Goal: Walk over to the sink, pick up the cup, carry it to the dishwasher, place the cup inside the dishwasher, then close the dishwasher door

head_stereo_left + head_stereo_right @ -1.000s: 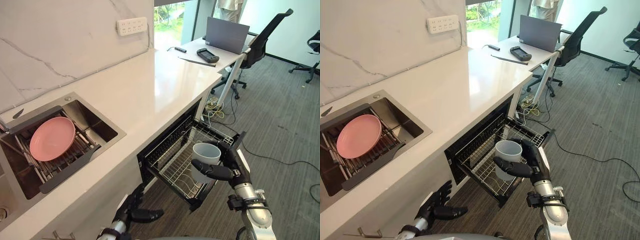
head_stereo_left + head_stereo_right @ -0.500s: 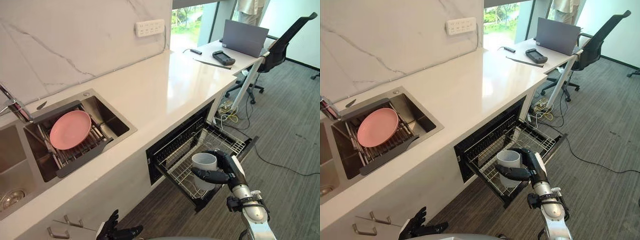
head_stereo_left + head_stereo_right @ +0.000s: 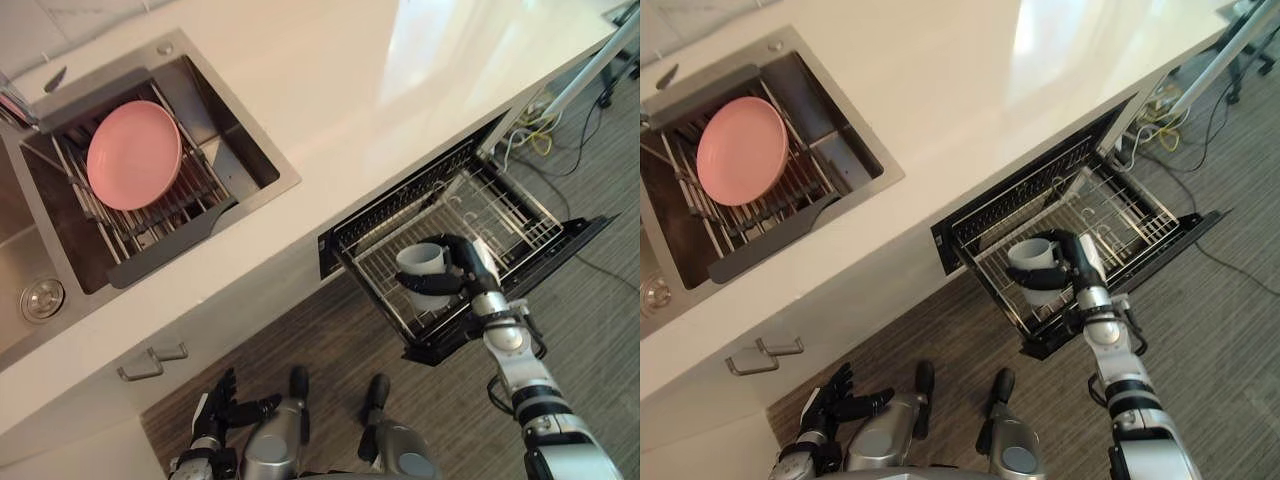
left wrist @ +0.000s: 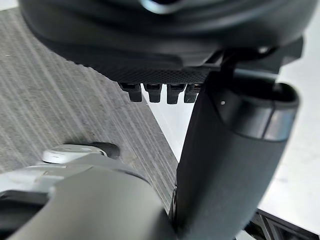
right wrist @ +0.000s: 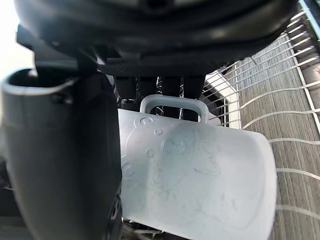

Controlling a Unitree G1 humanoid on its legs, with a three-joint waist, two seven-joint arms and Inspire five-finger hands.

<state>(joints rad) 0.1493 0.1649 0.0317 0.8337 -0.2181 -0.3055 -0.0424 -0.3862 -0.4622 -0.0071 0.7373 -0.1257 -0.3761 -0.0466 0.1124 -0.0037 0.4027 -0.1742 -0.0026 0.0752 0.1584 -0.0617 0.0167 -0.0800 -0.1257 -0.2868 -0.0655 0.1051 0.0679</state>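
Pale grey plastic is catching the eye low down by the counter: a pale grey plastic cup with a loop handle is standing upright in the robot's right hand, whose dark fingers and thumb are curling round its side and clamping it. The hand is holding the cup over the near end of the pulled-out silver wire rack of the black dishwasher, which is standing open under the glossy white countertop. From where I am standing, I cannot tell whether the cup's base is touching the wires or hanging just above them. The left hand is hanging low beside the cabinet front, over the grey striped carpet, with its fingers spread and holding nothing. Well apart from all this, a round pink plate is leaning on a slatted drying rack inside the square steel sink.
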